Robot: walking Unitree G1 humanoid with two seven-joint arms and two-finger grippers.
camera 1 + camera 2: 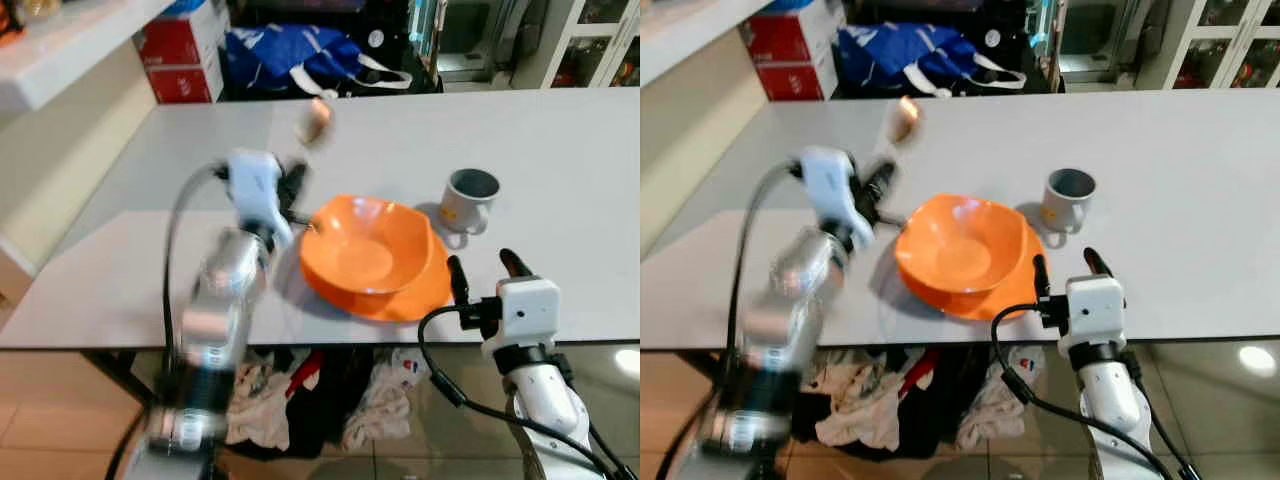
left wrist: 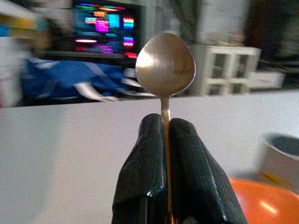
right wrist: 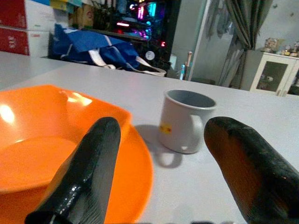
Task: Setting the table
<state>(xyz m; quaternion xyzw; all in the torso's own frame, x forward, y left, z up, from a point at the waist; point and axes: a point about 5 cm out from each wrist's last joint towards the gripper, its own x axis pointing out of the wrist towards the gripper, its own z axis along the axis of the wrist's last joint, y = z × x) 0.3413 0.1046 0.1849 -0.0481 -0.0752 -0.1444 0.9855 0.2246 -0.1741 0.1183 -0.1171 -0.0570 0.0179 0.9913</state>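
Note:
An orange bowl (image 1: 372, 250) rests on an orange plate (image 1: 420, 298) near the front edge of the white table (image 1: 560, 180). A grey mug (image 1: 468, 203) stands just behind and to the right of them. My left gripper (image 1: 292, 190) is raised left of the bowl, shut on a metal spoon (image 2: 165, 65) whose blurred bowl end (image 1: 316, 122) points up and away. My right gripper (image 1: 485, 268) is open at the table's front edge, right of the plate, with the mug (image 3: 184, 120) beyond its fingers (image 3: 88, 172).
A blue bag (image 1: 290, 55) and red boxes (image 1: 185, 55) sit at the far edge of the table. A white shelf (image 1: 60, 45) runs along the left. Clothes (image 1: 300, 395) lie under the table. White cabinets (image 1: 590, 40) stand at the back right.

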